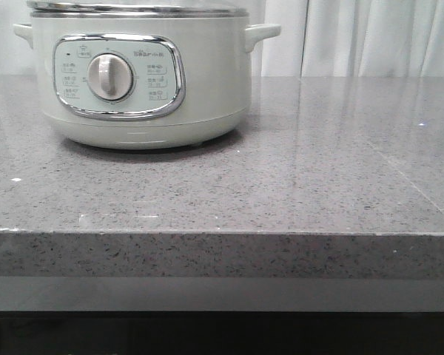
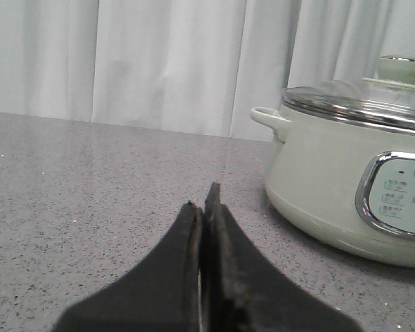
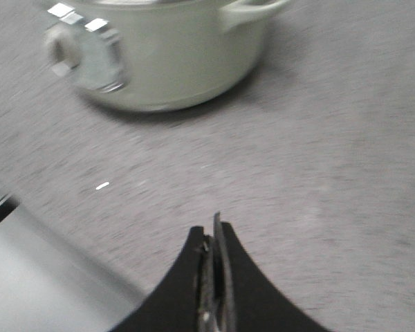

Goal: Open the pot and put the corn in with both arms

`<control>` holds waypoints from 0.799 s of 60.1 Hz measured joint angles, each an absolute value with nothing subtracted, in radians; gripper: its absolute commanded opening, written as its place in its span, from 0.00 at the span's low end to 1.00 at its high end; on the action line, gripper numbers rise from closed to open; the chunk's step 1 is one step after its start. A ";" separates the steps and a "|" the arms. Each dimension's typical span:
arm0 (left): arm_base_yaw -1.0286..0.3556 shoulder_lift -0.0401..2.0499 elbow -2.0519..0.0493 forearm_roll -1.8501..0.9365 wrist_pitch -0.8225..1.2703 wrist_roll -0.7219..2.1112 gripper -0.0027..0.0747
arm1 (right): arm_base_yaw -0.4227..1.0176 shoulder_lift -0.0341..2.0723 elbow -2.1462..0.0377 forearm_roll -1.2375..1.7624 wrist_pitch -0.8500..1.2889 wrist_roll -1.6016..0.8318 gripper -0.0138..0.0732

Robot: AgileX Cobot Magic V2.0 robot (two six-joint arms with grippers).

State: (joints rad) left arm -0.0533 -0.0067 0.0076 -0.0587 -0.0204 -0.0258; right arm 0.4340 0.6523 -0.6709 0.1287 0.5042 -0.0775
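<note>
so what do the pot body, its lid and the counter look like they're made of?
Pot body: glossy cream shell, plastic or enamelled metal; soft highlights leave it open. Lid: clear dome, probably glass, since the curtain shows through it, with a polished metal rim. Counter: grey speckled stone or quartz composite, polished enough to reflect.

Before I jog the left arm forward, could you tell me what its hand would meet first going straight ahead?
Probably nothing nearby: the shut left hand points over bare grey speckled stone countertop toward white curtains; the cream-white round pot sits off to one side.
</note>
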 measured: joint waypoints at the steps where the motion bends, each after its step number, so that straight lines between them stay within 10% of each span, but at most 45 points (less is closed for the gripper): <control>1: -0.053 -0.007 0.008 -0.059 -0.020 -0.026 0.01 | 0.416 0.634 -0.643 0.129 0.487 -0.077 0.08; 21: -0.053 -0.007 0.008 -0.059 -0.020 -0.026 0.01 | 0.097 0.153 -0.184 0.139 0.149 -0.077 0.08; 48: -0.053 -0.007 0.008 -0.059 -0.022 -0.026 0.01 | 0.066 -0.010 0.029 0.142 0.059 -0.077 0.08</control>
State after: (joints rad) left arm -0.0533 -0.0067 0.0076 -0.0587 -0.0222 -0.0258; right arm 0.0664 -0.0095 0.0287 0.1417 0.0593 -0.0775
